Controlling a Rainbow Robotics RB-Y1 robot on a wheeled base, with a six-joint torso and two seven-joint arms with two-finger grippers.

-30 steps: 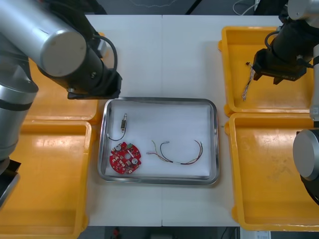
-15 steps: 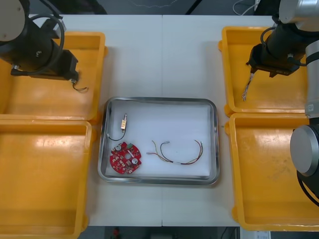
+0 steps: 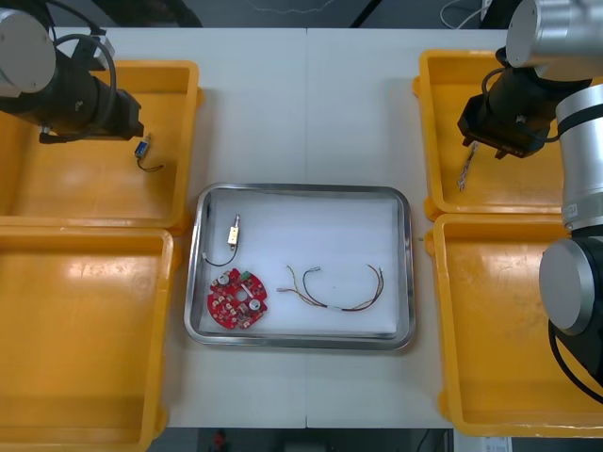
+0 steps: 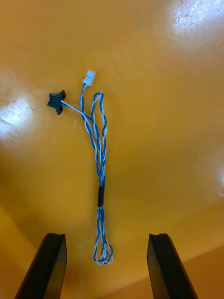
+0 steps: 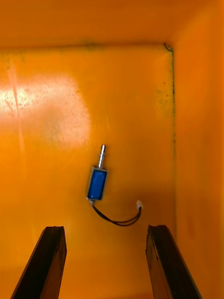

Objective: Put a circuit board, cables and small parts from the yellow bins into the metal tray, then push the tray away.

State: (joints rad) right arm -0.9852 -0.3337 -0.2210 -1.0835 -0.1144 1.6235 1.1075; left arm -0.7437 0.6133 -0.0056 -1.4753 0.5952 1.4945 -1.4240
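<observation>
- Shiny rectangular metal tray (image 3: pixel 407 264), white inside, sits on the light counter (image 3: pixel 301 104), well apart from both the left gripper (image 5: pixel 105 261) and the right gripper (image 4: pixel 106 264). It has not been pushed away.
- Already in it are a round red circuit board (image 3: pixel 237 299), a thin black cable (image 3: pixel 215 256) ending in a small metal part (image 3: pixel 233 229), and a red and yellow cable (image 3: pixel 334 290) in a loose curve.
- By my reading, at least two pickups are left, then the push.
- The right gripper hangs over the far right yellow bin (image 3: pixel 426 94), its fingers (image 4: pixel 50 266) spread wide and empty. The twisted blue and white cable (image 4: pixel 99 163) lies between them, looped end nearest, black and white plugs farthest.
- The left gripper hangs over the far left yellow bin (image 3: pixel 184 94), fingers likewise apart, holding nothing. A small blue-bodied metal part (image 5: pixel 97 183) with a short black lead lies just ahead of them, near the bin's corner.
</observation>
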